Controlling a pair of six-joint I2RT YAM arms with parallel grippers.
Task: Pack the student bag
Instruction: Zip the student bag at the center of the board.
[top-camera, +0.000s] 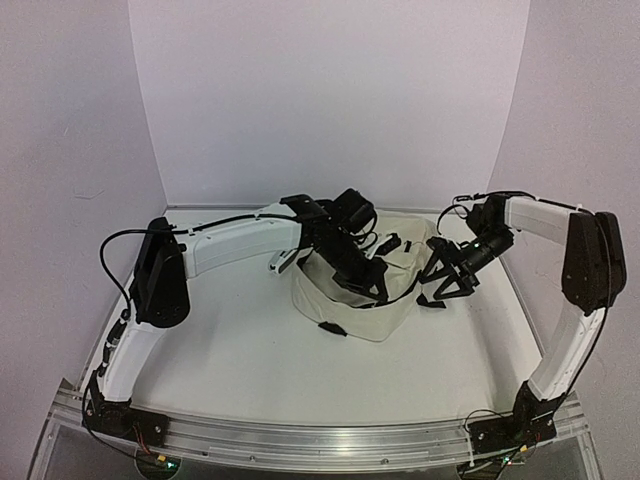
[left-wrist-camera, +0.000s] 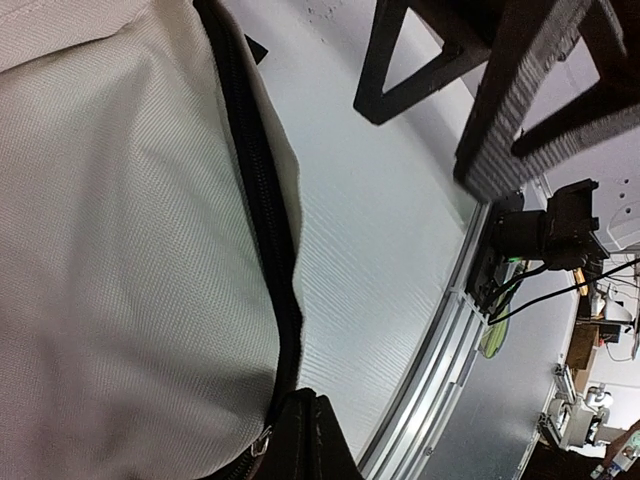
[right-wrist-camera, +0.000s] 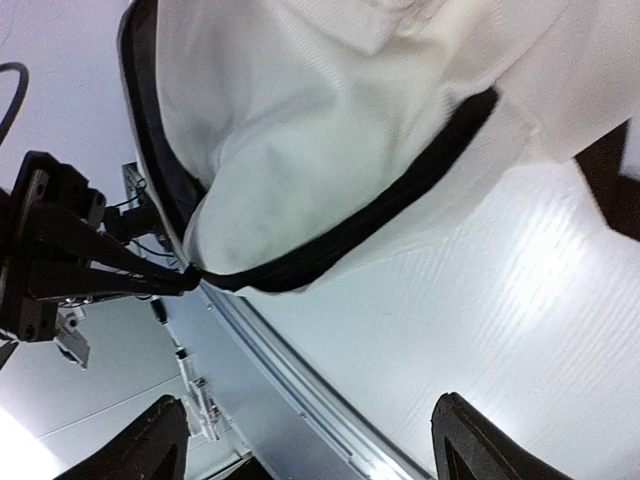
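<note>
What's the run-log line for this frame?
left hand: shut on zipper end of student bag | right hand: open, empty, beside bag | bag: lying on table

Soft, even light is coming from above in the top view, making only faint shadows. In the right wrist view the student bag (right-wrist-camera: 330, 130) is bleaching to white, and glare is shining on the table (right-wrist-camera: 540, 290) at four o'clock.
</note>
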